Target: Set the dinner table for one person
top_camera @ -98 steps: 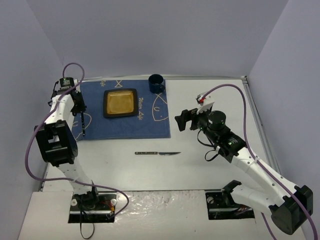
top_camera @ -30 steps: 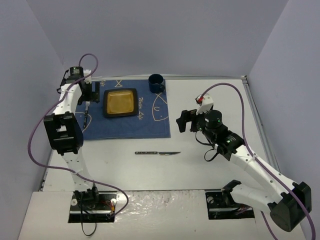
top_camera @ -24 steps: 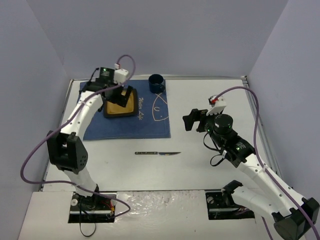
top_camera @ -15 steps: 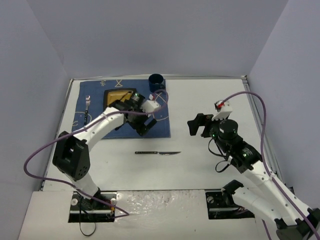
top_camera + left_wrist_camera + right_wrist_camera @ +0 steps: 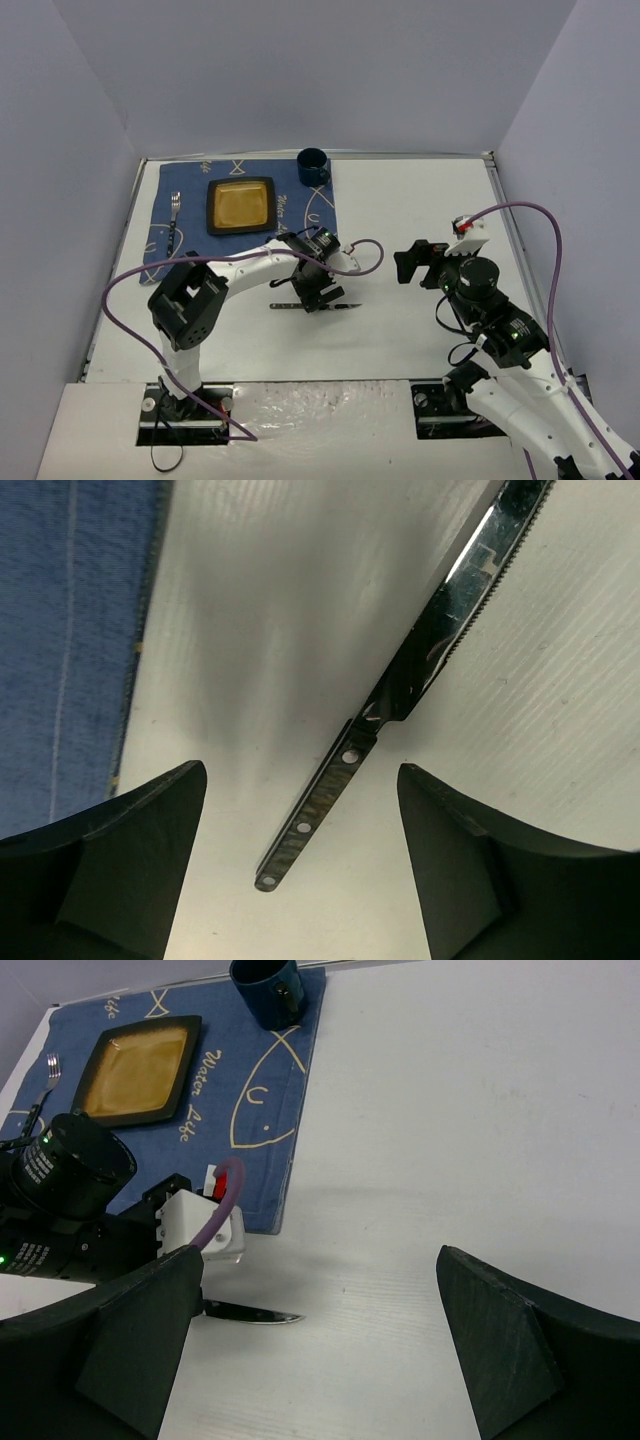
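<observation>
Left gripper: jaws spread, brought from the dark blue fish-print cloth to hover over the black-handled steel knife lying on the large white dinner table at the cloth's 6 o'clock; metal fork deposited at 9 o'clock of the square amber plate; knife judged next; right gripper spread, empty.

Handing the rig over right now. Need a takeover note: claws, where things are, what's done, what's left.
Left claw: open, low over the steel knife with the dark riveted handle, one finger on each side of the handle, not gripping.
Right claw: open, empty, above the bare right part of the white tabletop.
Done: square amber plate with a black rim is on the dark blue fish-print cloth. The silver fork is on the cloth to the plate's left. The dark blue mug is at the cloth's far right corner.
Left: the knife lies on bare tabletop, off the cloth's near edge. It probably goes to the right of the plate.
</observation>
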`<state>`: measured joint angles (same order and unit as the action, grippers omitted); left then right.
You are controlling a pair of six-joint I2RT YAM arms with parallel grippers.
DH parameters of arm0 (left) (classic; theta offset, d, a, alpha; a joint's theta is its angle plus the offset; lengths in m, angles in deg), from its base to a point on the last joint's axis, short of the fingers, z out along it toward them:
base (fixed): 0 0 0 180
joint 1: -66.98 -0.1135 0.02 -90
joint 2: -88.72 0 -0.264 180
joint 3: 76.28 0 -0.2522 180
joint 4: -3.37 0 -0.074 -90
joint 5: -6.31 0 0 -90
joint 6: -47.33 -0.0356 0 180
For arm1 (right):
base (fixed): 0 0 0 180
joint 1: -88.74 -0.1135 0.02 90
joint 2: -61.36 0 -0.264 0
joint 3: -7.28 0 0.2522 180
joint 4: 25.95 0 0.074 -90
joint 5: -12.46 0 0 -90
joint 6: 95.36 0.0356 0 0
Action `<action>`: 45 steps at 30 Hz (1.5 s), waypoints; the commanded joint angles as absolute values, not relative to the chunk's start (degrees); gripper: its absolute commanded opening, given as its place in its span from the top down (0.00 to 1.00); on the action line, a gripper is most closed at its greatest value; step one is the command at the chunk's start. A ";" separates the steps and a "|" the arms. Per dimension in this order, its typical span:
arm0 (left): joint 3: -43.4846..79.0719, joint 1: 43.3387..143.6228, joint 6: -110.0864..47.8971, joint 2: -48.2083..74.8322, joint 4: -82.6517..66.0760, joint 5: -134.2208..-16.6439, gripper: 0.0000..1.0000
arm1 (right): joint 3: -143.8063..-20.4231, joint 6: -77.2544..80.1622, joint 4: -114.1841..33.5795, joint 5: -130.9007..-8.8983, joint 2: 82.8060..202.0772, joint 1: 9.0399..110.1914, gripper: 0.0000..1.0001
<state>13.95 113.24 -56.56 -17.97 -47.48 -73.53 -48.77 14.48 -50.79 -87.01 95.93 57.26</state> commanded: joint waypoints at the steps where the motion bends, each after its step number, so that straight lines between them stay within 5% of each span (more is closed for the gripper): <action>1: 13.30 113.86 -55.77 -17.23 -46.19 -72.73 0.30 | -51.66 13.51 -49.81 -89.56 95.90 57.54 0.00; 11: 16.12 115.85 -53.84 -18.98 -44.67 -72.08 0.46 | -51.27 13.61 -49.73 -90.74 96.32 57.49 0.00; 18: 17.79 118.14 -52.10 -18.88 -43.79 -71.61 0.73 | -52.23 12.72 -49.81 -91.98 96.82 57.54 0.00; 23: 19.21 118.31 -48.59 -15.81 -41.71 -71.77 1.00 | -52.86 11.75 -49.81 -92.89 96.04 57.54 0.00; 30: 16.64 118.22 -41.56 -10.53 -40.89 -71.87 1.00 | -55.24 10.28 -50.16 -93.78 94.50 57.46 0.00; 45: 11.11 107.20 -9.12 -8.92 -34.08 -91.76 1.00 | -60.84 2.49 -50.52 -95.32 97.95 57.46 0.00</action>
<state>15.07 111.18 -22.06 -8.95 -39.15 -85.37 -58.20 6.00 -53.68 -93.72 94.85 57.26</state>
